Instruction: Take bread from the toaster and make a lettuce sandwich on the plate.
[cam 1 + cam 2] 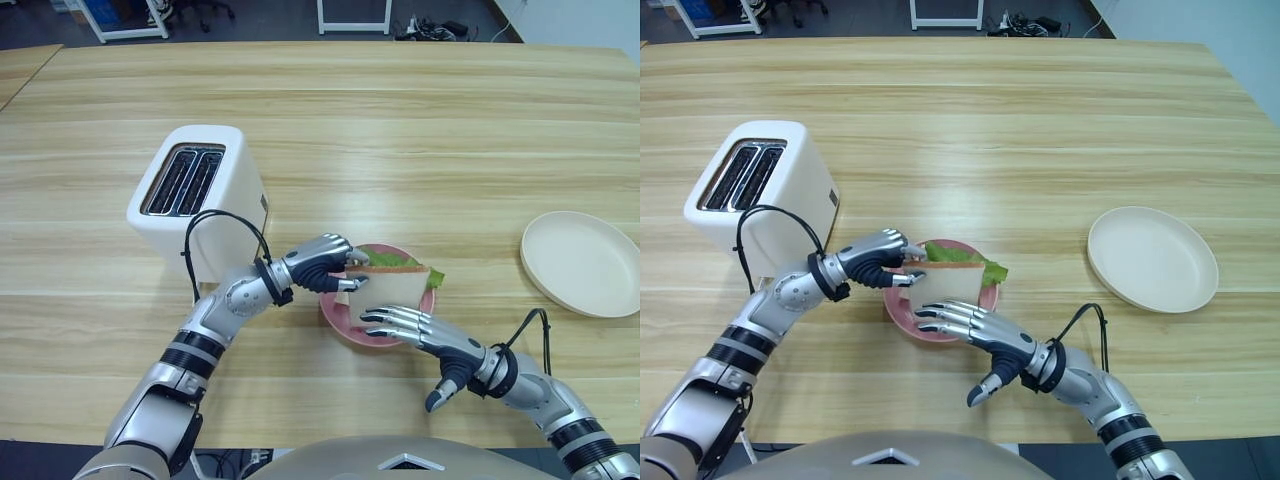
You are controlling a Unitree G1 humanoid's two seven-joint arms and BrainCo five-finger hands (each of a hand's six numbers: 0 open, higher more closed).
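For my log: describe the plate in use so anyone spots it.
Right of the white toaster, nearer the robot, the pink plate lies where the left hand and right hand meet, carrying bread and lettuce. The cream plate farther right is bare.

The desk (400, 120) is pale, matt, grained wood. The toaster (215, 215) looks like smooth white plastic. The left robot hand (320, 265) and right robot hand (410, 325) are glossy silver with black parts. The pink plate (340, 318), cream plate (585, 262) and bread (395, 290) look matt.

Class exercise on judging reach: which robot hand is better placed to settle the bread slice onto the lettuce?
Probably the left robot hand: it grips the bread slice over the lettuce. The right robot hand is open, holding nothing.
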